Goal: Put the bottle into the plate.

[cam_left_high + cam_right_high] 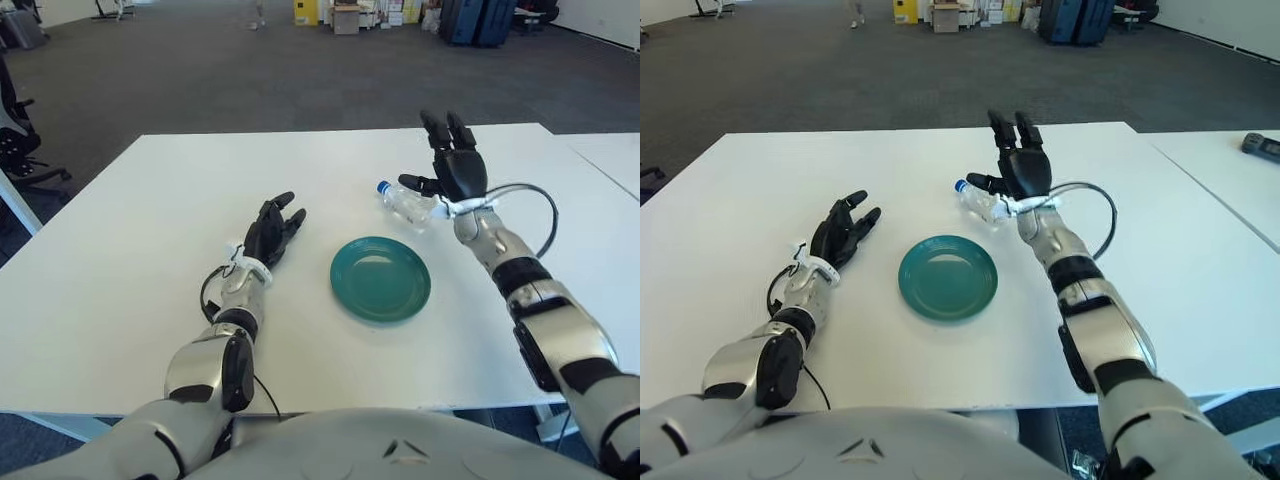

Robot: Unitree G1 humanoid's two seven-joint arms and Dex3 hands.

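White table [120, 260], grey carpet [250, 80].

The bottle [408, 203] is clear, shiny plastic with a blue cap; the plate [381, 278] is smooth, glossy teal — glazed ceramic by the look. Both hands [272, 230] [455, 170] are matt black, their forearms polished silver metal, and the table [120, 270] is smooth matt white — beyond it, grey carpet [250, 80].

Teal plate [381, 278], clear blue-capped bottle [405, 203], white table [120, 270], black robot hands.
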